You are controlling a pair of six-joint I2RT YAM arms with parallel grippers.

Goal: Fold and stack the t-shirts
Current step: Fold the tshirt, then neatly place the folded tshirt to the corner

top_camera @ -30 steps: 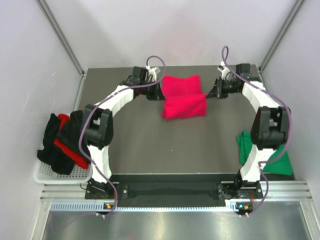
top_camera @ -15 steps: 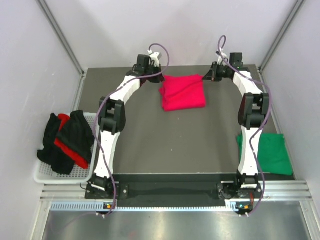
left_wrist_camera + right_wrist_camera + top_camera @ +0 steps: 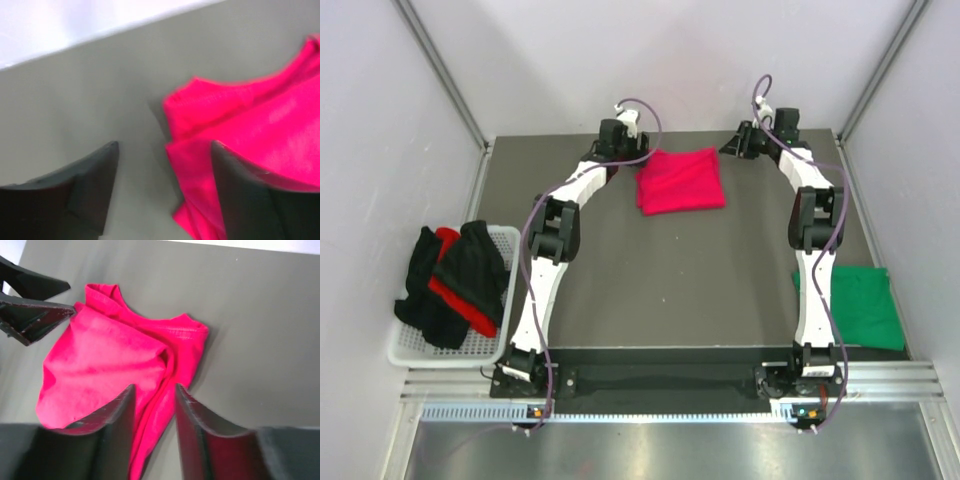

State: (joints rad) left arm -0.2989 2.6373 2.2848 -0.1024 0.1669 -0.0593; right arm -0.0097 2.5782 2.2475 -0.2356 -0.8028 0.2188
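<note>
The crimson-pink t-shirt (image 3: 680,181) lies folded flat at the far middle of the table. My left gripper (image 3: 632,160) hovers at its far left corner. In the left wrist view that gripper (image 3: 165,145) is open wide, with the shirt (image 3: 250,130) edge lying loose under the right finger. My right gripper (image 3: 728,148) hangs at the far right corner. It is open (image 3: 154,386), with a fold of the shirt (image 3: 110,355) below the gap, ungripped. A dark green t-shirt (image 3: 857,305) lies at the right. Black and red t-shirts (image 3: 450,285) are heaped on the left.
A white basket (image 3: 408,350) at the left table edge holds the black and red heap. Grey walls and metal frame posts close in the table at the back and sides. The left gripper's fingers (image 3: 30,315) show in the right wrist view.
Both arms stretched toward the far edge and laid the held pink shirt down flat. Both grippers, shut on its corners before, have opened and let go.
</note>
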